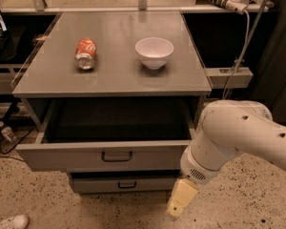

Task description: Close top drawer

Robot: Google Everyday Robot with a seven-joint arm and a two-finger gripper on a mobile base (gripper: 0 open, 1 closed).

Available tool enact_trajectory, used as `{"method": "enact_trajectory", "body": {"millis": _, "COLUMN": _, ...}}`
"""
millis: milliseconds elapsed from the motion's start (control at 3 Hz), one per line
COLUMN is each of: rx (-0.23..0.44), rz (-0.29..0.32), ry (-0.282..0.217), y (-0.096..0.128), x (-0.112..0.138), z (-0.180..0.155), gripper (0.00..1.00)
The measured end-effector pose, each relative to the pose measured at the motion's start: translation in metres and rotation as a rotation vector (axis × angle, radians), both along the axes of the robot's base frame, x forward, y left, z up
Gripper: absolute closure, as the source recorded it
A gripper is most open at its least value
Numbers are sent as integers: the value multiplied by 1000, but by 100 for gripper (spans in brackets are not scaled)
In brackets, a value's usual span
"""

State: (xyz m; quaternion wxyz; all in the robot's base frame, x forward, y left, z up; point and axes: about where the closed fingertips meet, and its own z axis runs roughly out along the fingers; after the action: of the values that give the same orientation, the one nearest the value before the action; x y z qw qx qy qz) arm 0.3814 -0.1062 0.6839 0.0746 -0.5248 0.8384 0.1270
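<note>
The top drawer (62, 156) is a wide grey metal drawer with a small dark loop handle (117, 156) at the centre of its front. It stands partly pulled out of the grey cabinet (114, 82), and its dark inside looks empty. My white arm (233, 137) comes in from the right. My gripper (181, 200) shows as a cream-coloured piece pointing down. It hangs just below and to the right of the drawer front's right end, near the floor.
A lying red soda can (86, 53) and a white bowl (154, 52) sit on the cabinet top. A lower drawer front (124, 183) shows beneath. A white cable (240, 42) hangs at the right, a bottle (6, 132) and cords lie at the left, and a shoe (9, 222) is at the bottom left.
</note>
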Motion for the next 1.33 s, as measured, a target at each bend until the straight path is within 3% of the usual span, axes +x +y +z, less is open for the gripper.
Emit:
{"method": "enact_trajectory", "body": {"millis": 333, "rx": 0, "rz": 0, "ry": 0, "y": 0, "x": 0, "z": 0, "gripper": 0}}
{"method": "enact_trajectory", "body": {"millis": 1333, "rx": -12, "rz": 6, "ry": -7, "y": 1, "x": 6, "z": 2, "gripper": 66}}
